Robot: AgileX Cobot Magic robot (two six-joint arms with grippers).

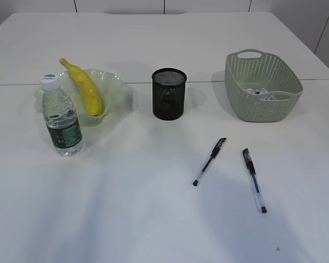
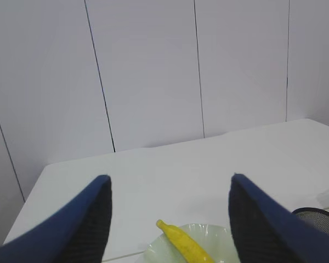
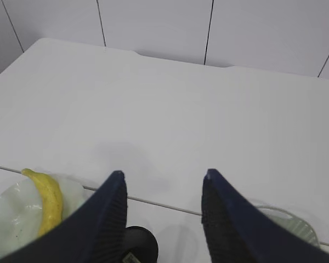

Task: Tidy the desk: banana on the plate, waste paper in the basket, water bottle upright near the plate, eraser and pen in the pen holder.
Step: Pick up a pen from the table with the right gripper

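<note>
The yellow banana [image 1: 88, 90] lies in the pale green plate [image 1: 118, 87]. A clear water bottle [image 1: 62, 118] with a white cap stands upright just left of the plate, in front of it. White waste paper [image 1: 261, 92] sits inside the green basket [image 1: 263, 87]. Two pens [image 1: 210, 161] [image 1: 254, 179] lie on the table in front of the black mesh pen holder [image 1: 169, 94]. The eraser is inside the pen holder. Neither arm shows in the exterior view. My left gripper [image 2: 170, 177] is open and empty, high above the banana [image 2: 186, 244]. My right gripper [image 3: 164, 172] is open and empty above the pen holder [image 3: 140, 241].
The white table [image 1: 153, 219] has a seam running across it behind the plate and basket. White wall panels stand behind the far edge. The basket's rim [image 3: 296, 222] shows at the lower right of the right wrist view.
</note>
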